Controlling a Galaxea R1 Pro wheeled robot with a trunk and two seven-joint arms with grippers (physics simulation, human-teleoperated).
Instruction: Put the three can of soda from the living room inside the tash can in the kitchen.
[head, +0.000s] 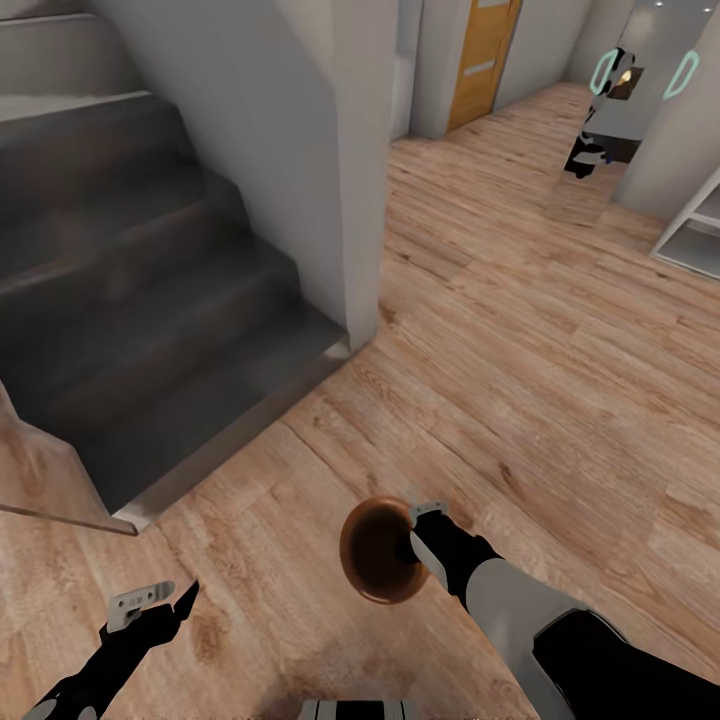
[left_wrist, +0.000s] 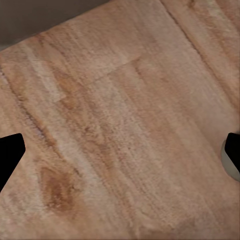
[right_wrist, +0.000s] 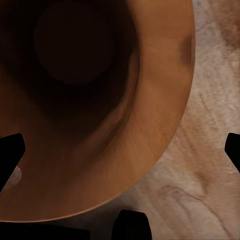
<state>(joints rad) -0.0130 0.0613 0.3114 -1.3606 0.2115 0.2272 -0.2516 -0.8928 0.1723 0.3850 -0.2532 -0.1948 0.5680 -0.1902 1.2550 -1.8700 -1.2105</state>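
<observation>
The tash can (head: 378, 550) sits low in the head view, at about six o'clock, a round copper-brown bin seen from above with its dark inside showing. The right gripper (head: 420, 545) meets it at its three o'clock side: one pale fingertip lies over the rim and the dark wrist runs off toward five o'clock. In the right wrist view the tash can (right_wrist: 150, 115) appears as a wide glossy wall around a dark bottom, and the two black fingers (right_wrist: 10, 155) stand far apart at the picture's two edges, one over the bin's wall and the other over bare boards. Whether they clamp the rim I cannot tell.

The left gripper (head: 160, 603) hangs at about seven o'clock, well apart from the bin, over the wood floor (head: 520, 330). In the left wrist view its fingers (left_wrist: 9, 155) are spread wide with only planks between them.

Farther out, a dark grey staircase (head: 130, 280) fills the ten o'clock part of the head view, closed on its right by a white wall (head: 300, 130). At twelve to one o'clock the floor runs on to an orange-brown door (head: 482, 55), and a white shelf unit (head: 695, 235) stands at two o'clock.
</observation>
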